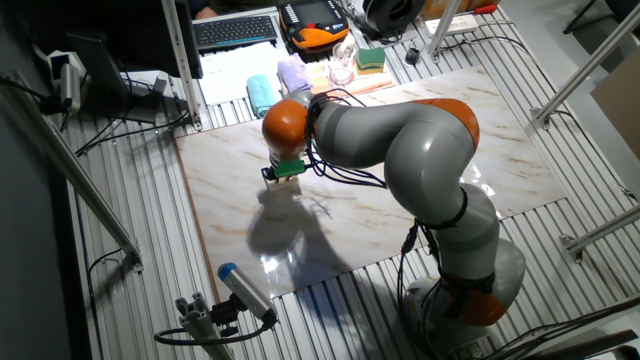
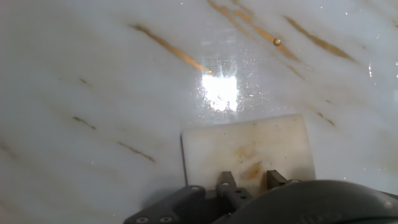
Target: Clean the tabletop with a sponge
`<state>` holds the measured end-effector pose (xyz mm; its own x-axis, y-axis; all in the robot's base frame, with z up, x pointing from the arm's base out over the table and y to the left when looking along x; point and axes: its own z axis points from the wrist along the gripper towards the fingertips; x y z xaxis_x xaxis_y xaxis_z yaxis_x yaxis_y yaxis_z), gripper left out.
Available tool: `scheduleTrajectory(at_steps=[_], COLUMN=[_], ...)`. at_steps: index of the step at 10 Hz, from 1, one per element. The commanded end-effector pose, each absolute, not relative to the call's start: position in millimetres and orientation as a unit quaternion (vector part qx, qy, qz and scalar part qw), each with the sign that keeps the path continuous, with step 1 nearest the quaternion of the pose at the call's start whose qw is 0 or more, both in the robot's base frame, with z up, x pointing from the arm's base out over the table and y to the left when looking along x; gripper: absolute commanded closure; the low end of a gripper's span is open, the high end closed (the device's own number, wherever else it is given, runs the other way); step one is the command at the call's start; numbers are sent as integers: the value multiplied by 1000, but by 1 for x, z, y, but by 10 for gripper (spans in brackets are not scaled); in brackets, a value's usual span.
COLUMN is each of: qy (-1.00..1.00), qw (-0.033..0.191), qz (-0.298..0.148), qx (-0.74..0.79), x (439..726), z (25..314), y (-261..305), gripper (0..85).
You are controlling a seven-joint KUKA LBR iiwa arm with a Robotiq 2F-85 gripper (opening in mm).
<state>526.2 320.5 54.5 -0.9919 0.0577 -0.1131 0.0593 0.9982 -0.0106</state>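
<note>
The tabletop is a glossy white marble-look slab with tan veins; it fills the hand view as tabletop with a bright glare patch. The sponge, a cream block with brownish stains, lies flat against the slab right ahead of the fingers. My gripper is part open over the sponge's near edge. In the fixed view the gripper hangs low over the slab's left half, casting a shadow, and the sponge itself is hidden beneath it. A small brown speck sits on the slab farther ahead.
Behind the slab's far edge lie a teal cloth, a lilac cloth, a glass and a green-and-yellow sponge. A keyboard and an orange device stand farther back. A blue-tipped device is mounted on a metal post at front left.
</note>
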Motion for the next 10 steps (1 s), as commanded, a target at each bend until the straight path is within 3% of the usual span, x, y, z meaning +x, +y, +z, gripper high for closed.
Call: scheduleTrajectory(at_steps=[1, 2, 4, 6, 10], qy=[998, 999, 999, 999, 1000], qw=[55, 37, 28, 32, 27], qz=[-13, -6, -34, 3, -10], qx=[24, 4, -8, -14, -6], x=[526, 526, 526, 526, 526], z=[54, 54, 54, 54, 54], y=[320, 320, 320, 320, 320], gripper=[680, 850, 850, 850, 850])
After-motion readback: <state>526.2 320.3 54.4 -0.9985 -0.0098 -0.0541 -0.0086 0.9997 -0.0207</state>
